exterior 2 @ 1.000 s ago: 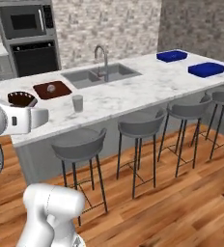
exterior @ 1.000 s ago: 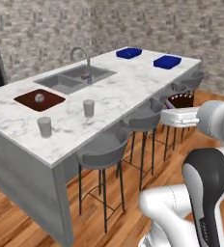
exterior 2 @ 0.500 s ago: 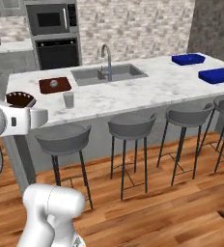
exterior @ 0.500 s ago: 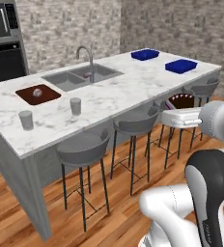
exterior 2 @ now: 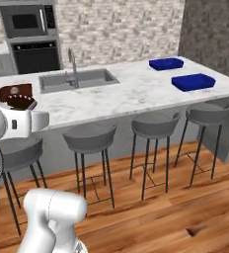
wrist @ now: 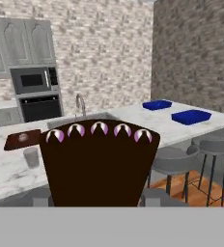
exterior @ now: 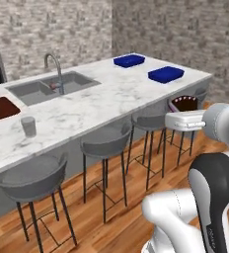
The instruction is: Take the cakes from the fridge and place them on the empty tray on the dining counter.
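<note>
Ahead, marble dining counter (exterior: 111, 94); stone-brick walls (exterior: 185, 34).

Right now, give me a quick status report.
Gripper shut on dark-brown cake wedge. Two royal-blue trays sit at far end of white marble counter. Grey stools stand between.

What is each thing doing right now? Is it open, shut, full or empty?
gripper: shut on cake
cake: held, off the counter
far tray: empty
near tray: empty
tap: no water seen running
cup: upright
oven: shut
</note>
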Motion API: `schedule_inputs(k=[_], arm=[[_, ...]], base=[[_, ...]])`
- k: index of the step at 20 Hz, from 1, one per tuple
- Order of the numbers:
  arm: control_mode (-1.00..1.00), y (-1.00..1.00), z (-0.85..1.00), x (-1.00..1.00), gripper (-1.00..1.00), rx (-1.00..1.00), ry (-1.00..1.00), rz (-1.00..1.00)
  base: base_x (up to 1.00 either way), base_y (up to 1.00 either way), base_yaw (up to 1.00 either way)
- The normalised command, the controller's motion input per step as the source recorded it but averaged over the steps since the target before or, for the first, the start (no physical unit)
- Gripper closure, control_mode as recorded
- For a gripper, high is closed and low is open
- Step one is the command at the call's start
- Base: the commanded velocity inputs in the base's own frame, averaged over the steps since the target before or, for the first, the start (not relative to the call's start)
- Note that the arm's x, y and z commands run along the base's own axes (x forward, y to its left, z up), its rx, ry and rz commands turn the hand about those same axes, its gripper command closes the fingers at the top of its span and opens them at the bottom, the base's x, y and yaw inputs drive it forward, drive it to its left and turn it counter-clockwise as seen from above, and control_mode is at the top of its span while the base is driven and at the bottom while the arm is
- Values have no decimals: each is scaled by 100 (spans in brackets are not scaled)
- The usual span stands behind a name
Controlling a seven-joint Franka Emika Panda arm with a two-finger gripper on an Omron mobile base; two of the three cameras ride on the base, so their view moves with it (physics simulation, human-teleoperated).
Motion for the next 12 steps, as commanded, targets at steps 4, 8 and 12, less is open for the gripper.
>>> schedule_inputs(k=[4,8,12], arm=[[100,0,0,0,100,0,0,0],[100,0,0,0,100,0,0,0],[100,0,0,0,100,0,0,0]], base=[[65,-100,0],[88,-100,0],[95,-100,10]])
